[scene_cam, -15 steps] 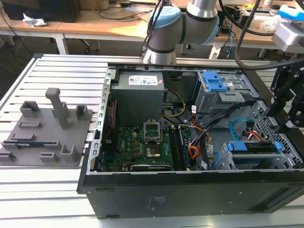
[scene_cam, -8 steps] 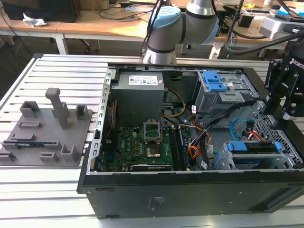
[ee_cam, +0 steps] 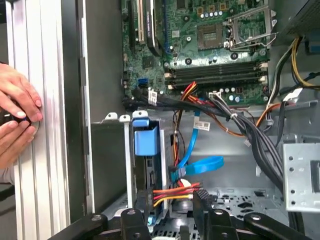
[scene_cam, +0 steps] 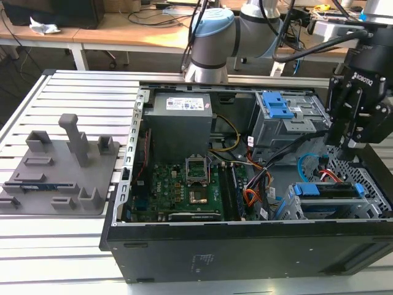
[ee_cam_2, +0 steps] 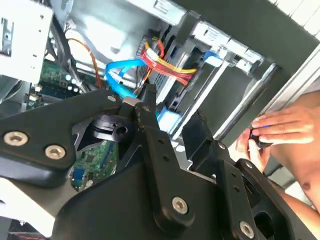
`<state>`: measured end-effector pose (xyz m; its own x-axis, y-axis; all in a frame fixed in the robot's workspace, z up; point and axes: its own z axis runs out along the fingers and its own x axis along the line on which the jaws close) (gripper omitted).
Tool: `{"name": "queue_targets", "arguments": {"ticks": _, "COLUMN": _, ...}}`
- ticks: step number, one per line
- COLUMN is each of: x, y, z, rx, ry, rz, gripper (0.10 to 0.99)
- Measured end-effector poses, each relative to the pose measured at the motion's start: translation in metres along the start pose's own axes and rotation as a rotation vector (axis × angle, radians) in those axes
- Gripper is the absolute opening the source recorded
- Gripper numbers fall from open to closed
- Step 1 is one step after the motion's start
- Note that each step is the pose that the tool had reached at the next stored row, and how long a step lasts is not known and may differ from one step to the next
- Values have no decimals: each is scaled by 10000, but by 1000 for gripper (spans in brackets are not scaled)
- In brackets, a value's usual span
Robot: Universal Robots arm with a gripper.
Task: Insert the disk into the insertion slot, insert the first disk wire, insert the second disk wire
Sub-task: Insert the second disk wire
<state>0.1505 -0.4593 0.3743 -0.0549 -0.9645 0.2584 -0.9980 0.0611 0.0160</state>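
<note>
Under the pincer (scene_cam: 346,146), an open black computer case (scene_cam: 245,252), flat on a slatted metal table (scene_cam: 55,246). Inside, well off toward the exterior view's left of the pincer, a green circuit board (scene_cam: 184,184) with a bare processor socket (scene_cam: 198,166); beyond that, a grey power box (scene_cam: 181,123). Just beside the pincer, on that same side, a taller grey bay (scene_cam: 288,126) with a blue latch (scene_cam: 276,106). Farthest off, outside the case, a grey plastic holder (scene_cam: 61,166) with upright blocks

Blue-framed disk (scene_cam: 325,190) inside the grey insertion slot (scene_cam: 372,211)
</note>
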Motion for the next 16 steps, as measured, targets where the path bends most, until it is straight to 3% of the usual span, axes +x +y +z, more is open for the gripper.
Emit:
{"name": "queue_targets", "arguments": {"ticks": 1, "x": -2, "y": 3, "z": 8, "rx": 31, "ry": 35, "rz": -107, "gripper": 482}}
{"name": "queue_targets", "arguments": {"ticks": 3, "x": -8, "y": 3, "z": 25, "rx": 224, "ry": 151, "rz": -802, "gripper": 482}}
{"name": "queue_targets", "arguments": {"ticks": 4, "x": -14, "y": 50, "z": 39, "rx": 245, "ry": 207, "rz": -879, "gripper": 482}}
{"name": "queue_targets", "arguments": {"ticks": 5, "x": -24, "y": 141, "z": 75, "rx": 245, "ry": 249, "rz": -875, "gripper": 482}}
{"name": "queue_targets", "arguments": {"ticks": 7, "x": -30, "y": 198, "z": 110, "rx": 247, "ry": 339, "rz": -873, "gripper": 482}}
{"name": "queue_targets", "arguments": {"ticks": 9, "x": -36, "y": 204, "z": 126, "rx": 248, "ry": 451, "rz": -873, "gripper": 482}}
{"name": "queue_targets", "arguments": {"ticks": 11, "x": -36, "y": 204, "z": 126, "rx": 251, "ry": 466, "rz": -882, "gripper": 482}}
{"name": "queue_targets", "arguments": {"ticks": 12, "x": -38, "y": 205, "z": 129, "rx": 312, "ry": 462, "rz": -869, "gripper": 482}}
{"name": "queue_targets", "arguments": {"ticks": 14, "x": -37, "y": 222, "z": 130, "rx": 768, "ry": 458, "rz": -738, "gripper": 482}}
{"name": "queue_targets", "arguments": {"ticks": 15, "x": -37, "y": 235, "z": 133, "rx": 884, "ry": 454, "rz": -703, "gripper": 482}}
{"name": "queue_targets", "arguments": {"ticks": 16, "x": -37, "y": 240, "z": 135, "rx": 888, "ry": 459, "rz": -701, "gripper": 482}}
